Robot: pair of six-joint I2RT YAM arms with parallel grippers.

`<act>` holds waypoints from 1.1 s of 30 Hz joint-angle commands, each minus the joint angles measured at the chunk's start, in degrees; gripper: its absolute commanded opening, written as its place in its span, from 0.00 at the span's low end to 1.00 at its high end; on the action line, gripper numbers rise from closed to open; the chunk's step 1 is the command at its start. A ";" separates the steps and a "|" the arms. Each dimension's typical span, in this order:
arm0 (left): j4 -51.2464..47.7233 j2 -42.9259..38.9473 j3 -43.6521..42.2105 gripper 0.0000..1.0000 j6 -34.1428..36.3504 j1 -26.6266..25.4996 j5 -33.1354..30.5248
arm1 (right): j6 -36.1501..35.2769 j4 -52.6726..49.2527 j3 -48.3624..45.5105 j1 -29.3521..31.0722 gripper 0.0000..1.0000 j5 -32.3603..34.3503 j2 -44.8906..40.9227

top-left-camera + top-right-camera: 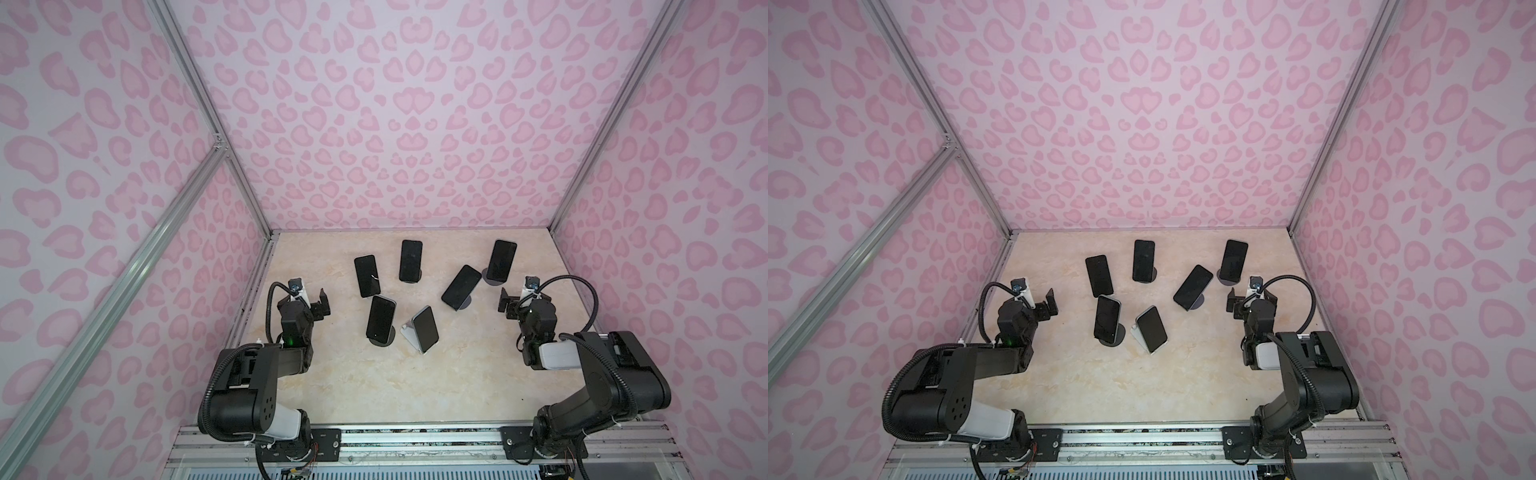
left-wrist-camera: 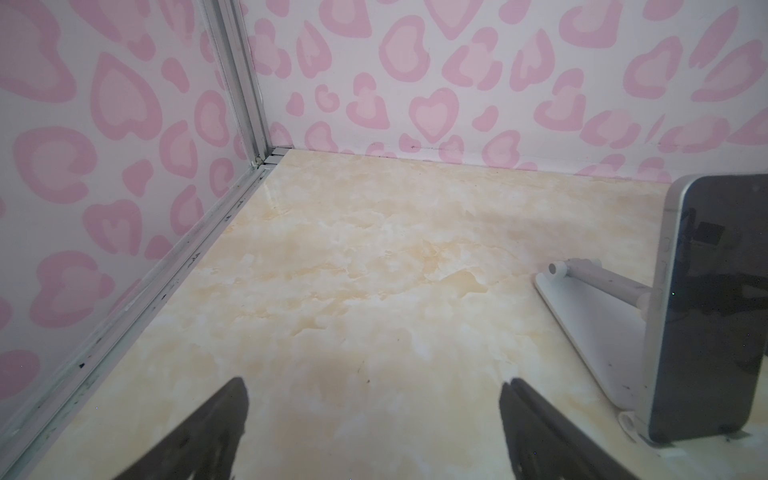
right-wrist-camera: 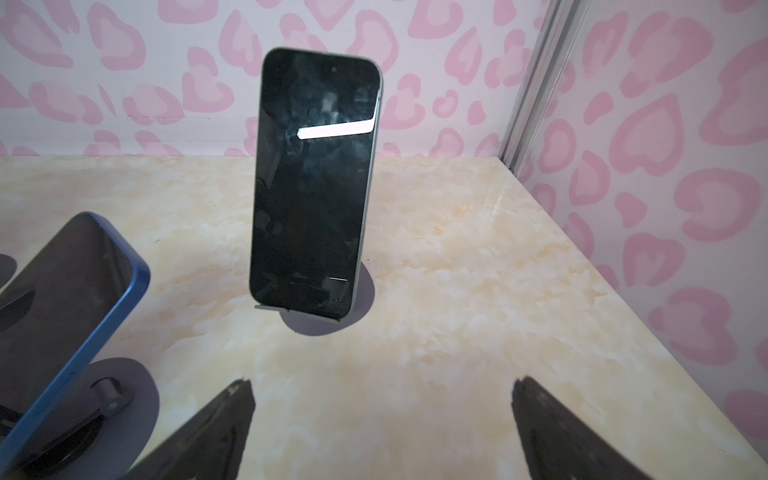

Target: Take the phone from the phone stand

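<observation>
Left gripper (image 1: 320, 306): in both top views we see it spread wide and empty, near the left side of the table (image 1: 374, 386) and apart from the six phones (image 1: 380, 320). We judge the wide jaws are there to admit a phone's width.
Right gripper (image 1: 508, 305): also spread and holding nothing, on the right side, near the back-right phone (image 1: 501, 260) and its dark round stand (image 1: 489, 279).
Phones and stands (image 1: 409, 331): all six phones sit on stands, each leaning back so its own weight keeps it against the rest. None is off yet, so we reckon the task is unstarted.
Left wrist view: the fingers (image 2: 208, 432) are apart over bare tabletop. A silver-edged phone (image 2: 715, 311) stands off to one side on a white stand (image 2: 582, 307), its lower edge caught behind the front lip.
Right wrist view: the fingers (image 3: 208, 436) are apart and the back-right phone (image 3: 316, 183) leans straight ahead on the dark round stand (image 3: 361, 299). A blue-edged phone (image 3: 70, 291) tilts closer by.
Next move: we judge the back-right phone the handiest target. Its lip means lifting it up before drawing it away.
</observation>
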 commanded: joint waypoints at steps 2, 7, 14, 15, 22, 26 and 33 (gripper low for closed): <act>1.53 -0.51 -0.09 0.98 0.08 0.10 -0.52 | 1.13 0.15 -0.04 -0.47 1.00 -2.44 0.06; -19.14 -11.78 8.22 0.97 -0.28 -0.01 -2.08 | 3.20 -10.82 3.14 -0.38 1.00 3.72 -6.30; -42.60 -32.29 20.85 0.98 -22.10 -0.18 -7.04 | 15.81 -64.14 28.90 4.86 1.00 8.30 -25.31; -49.29 -33.86 23.29 0.97 -27.24 -0.15 -6.87 | 18.46 -70.29 32.61 5.35 1.00 6.99 -26.77; -73.28 -48.26 24.44 0.98 -42.79 -0.05 7.73 | 37.89 -67.03 23.46 1.68 0.68 -17.17 -39.73; -77.50 -56.34 21.92 0.98 -41.17 0.00 16.25 | 33.11 -76.59 23.93 9.62 0.48 -15.05 -40.60; -80.01 -65.61 13.44 0.99 -47.87 -0.45 19.26 | 43.18 -71.68 11.64 20.97 0.00 -10.94 -46.69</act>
